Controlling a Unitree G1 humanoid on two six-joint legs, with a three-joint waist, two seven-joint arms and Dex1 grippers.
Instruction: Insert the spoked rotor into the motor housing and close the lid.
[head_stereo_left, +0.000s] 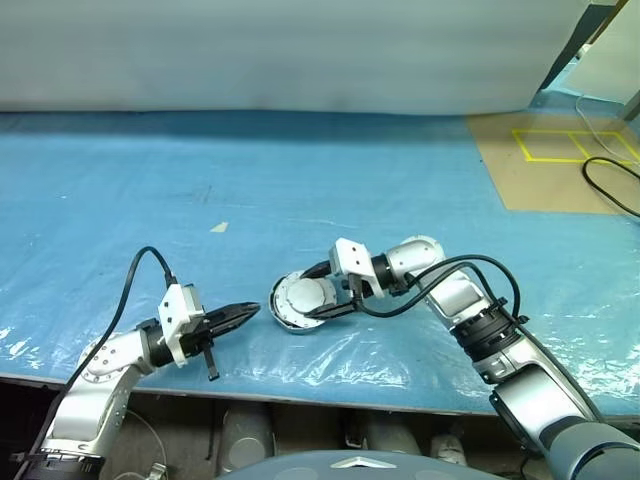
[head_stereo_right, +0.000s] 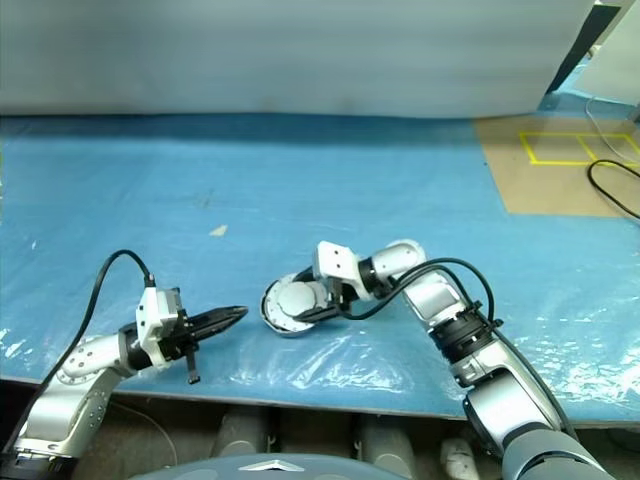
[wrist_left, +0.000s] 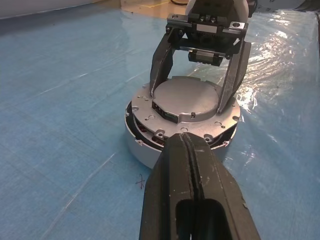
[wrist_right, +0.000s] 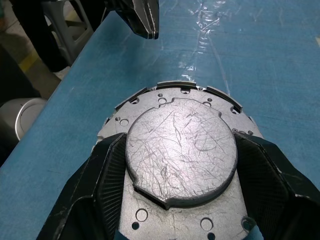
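While the motor housing (wrist_left: 182, 132) sits on the blue desk (head_stereo_left: 300, 170) with its lid (wrist_right: 180, 152) on top, the right gripper (wrist_left: 195, 97) spreads its jaws either side of the lid's raised disc. Whether they press it I cannot tell. The left gripper (head_stereo_left: 240, 315), jaws pressed together and empty, points at the housing from just beside it; the right arm is nearer.

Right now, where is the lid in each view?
Left eye: lid at lower centre, between the right hand's fingers.
Right eye: lower centre.
Left wrist: upper centre.
Right wrist: centre.
Shared landmark: the right hand straddling the lid's raised disc.
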